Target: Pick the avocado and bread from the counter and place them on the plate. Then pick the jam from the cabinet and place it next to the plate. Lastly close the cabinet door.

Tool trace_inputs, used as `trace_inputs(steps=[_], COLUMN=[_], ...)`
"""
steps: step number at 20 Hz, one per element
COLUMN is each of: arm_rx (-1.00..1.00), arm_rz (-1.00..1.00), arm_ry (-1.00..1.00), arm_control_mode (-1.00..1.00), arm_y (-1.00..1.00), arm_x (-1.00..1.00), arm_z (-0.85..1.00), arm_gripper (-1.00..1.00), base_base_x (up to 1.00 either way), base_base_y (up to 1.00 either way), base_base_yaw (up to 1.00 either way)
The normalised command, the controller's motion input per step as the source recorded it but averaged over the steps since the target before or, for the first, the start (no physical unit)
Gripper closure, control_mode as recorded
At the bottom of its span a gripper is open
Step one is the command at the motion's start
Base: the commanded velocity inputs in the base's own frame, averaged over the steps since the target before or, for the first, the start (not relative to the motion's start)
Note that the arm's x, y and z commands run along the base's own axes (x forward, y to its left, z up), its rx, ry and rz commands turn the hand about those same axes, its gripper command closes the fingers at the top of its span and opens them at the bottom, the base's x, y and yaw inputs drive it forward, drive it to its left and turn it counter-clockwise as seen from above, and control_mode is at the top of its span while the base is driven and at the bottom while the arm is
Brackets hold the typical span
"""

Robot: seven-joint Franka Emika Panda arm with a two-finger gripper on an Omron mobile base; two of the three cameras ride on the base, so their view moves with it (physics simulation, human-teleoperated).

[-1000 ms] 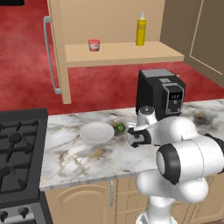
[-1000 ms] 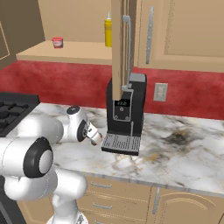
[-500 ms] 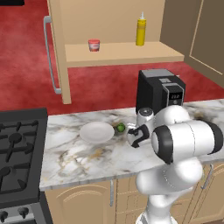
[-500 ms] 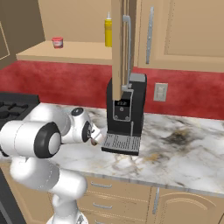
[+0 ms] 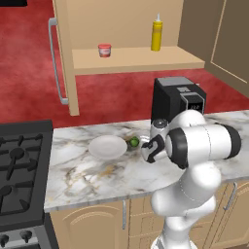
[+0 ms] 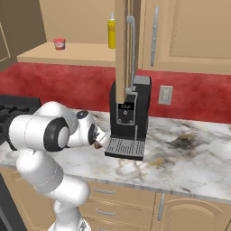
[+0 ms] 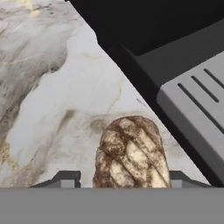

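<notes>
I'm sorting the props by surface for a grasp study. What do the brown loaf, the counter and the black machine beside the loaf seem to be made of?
The brown crusty bread loaf looks baked, with a matte, cracked, scored crust. The white veined counter looks like polished marble, going by its grey and tan veins. The black coffee machine seems matte plastic, and its grey slotted tray may be plastic or metal.

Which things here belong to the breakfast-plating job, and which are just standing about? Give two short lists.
Belonging to the job:
round white plate
small green avocado
brown crusty bread
squat red jam jar
tan wooden cabinet door
white marble counter

Just standing about:
black coffee machine
yellow squeeze bottle
black stove
</notes>
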Motion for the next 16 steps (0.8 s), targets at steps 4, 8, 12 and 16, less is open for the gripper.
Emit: trace_inputs(steps=[4, 8, 12, 16], arm_rx=[0.0, 0.0, 0.0, 0.0], arm_rz=[-0.03, -0.01, 0.05, 0.14], arm_ry=[0.0, -0.09, -0.17, -0.16], arm_control_mode=[-1.0, -1.0, -1.0, -1.0], arm_y=[-0.06, 0.06, 0.3, 0.31], arm_x=[-0.2, -0.49, -0.53, -0.45], arm_z=[-0.22, 0.14, 0.47, 0.72], arm_gripper=[1.0, 1.0, 1.0, 1.0], base_base_x=[0.0, 0.0, 0.0, 0.0], base_base_y=[0.0, 0.0, 0.0, 0.0], base_base_yaw=[0.0, 0.0, 0.0, 0.0])
